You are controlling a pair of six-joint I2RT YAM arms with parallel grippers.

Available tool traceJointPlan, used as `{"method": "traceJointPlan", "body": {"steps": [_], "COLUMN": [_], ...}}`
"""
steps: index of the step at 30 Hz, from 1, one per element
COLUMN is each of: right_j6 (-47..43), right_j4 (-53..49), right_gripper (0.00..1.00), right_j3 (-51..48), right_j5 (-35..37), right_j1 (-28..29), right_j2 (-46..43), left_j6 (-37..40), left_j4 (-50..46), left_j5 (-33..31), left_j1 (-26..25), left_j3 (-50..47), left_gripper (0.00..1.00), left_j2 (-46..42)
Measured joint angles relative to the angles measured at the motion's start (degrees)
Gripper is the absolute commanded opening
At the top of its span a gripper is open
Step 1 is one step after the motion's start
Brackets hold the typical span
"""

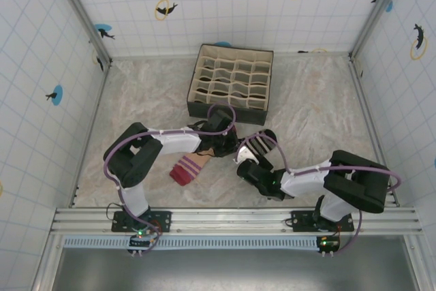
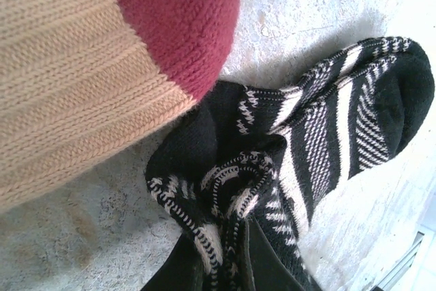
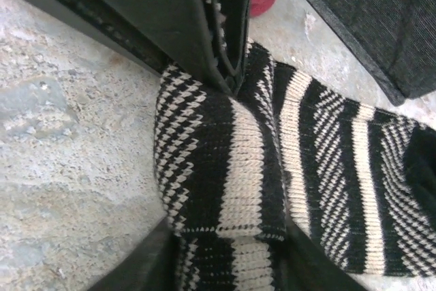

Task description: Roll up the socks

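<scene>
The black-and-white striped sock (image 1: 261, 145) lies bunched in the middle of the table, between the two grippers. My left gripper (image 2: 228, 267) is shut on a gathered edge of this sock (image 2: 327, 127), with folds of fabric pinched between its fingers. My right gripper (image 3: 225, 270) has a thick fold of the same sock (image 3: 225, 168) filling the space between its fingers, which press on both sides. The left gripper (image 3: 219, 66) comes down onto that fold from above. The peach sock (image 1: 189, 167) with a dark red end lies flat to the left, beside the striped one (image 2: 68, 80).
A dark organizer box (image 1: 225, 110) with several beige compartments stands just behind the socks; its fabric wall (image 3: 368, 25) is close to the right gripper. Tiled walls enclose the table on three sides. A metal rail (image 1: 231, 219) runs along the near edge.
</scene>
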Motion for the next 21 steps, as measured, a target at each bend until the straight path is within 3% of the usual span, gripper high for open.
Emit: {"method": "traceJointPlan", "body": {"steps": [4,8,13,21], "right_j6": [2.21,4.35,6.86,11.15], "right_j4": [1.38,3.06,5.01,9.09], "right_gripper": [0.07,0.01,0.00,0.00], "right_j3": [-0.94,-3.17,-5.16,-6.97], "right_j5": [-2.60,-5.99,-12.83,-27.58], "right_j1": [-2.03,-4.90,-9.18,-18.05], "right_j2": [-0.59,-2.84,-5.16,-6.32], "left_j6": [-0.68,-0.96,-1.05,-1.03], "left_j4": [0.68,0.79,0.61,4.66], "left_j5": [0.02,0.39,0.68,0.87], "left_j1": [0.37,0.52,0.52,0.52], "left_j3": [-0.79,-1.09,-1.20,-3.41], "left_gripper": [0.42,0.65,0.74,0.77], "left_j2": [-0.48,-1.03,-2.25,-5.77]}}
